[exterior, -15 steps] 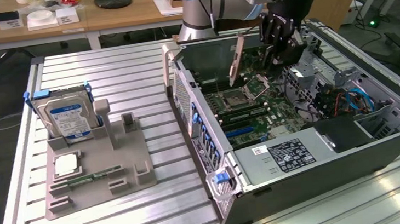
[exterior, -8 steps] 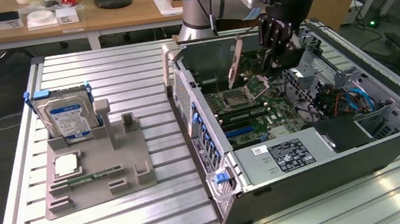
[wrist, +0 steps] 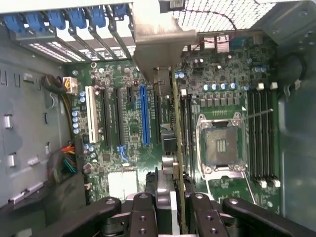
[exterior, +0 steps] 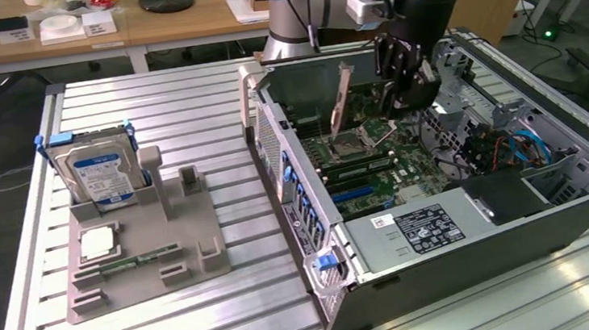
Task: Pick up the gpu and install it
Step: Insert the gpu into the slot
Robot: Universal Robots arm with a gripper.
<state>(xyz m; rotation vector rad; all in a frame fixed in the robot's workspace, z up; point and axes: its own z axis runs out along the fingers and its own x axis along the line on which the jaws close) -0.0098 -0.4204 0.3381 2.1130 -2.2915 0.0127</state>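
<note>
Slotted metal bench carries an open computer case on the exterior view's right. Inside its far end the tool is closed narrow on the gpu, held on edge over the motherboard. The card is probably light, stiff and fragile, so its edges look like the safe hold, not the fan. The exterior view gives its height. The wrist view shows 1 thin edge between the blue slot and the processor socket, seemingly unseated.
</note>
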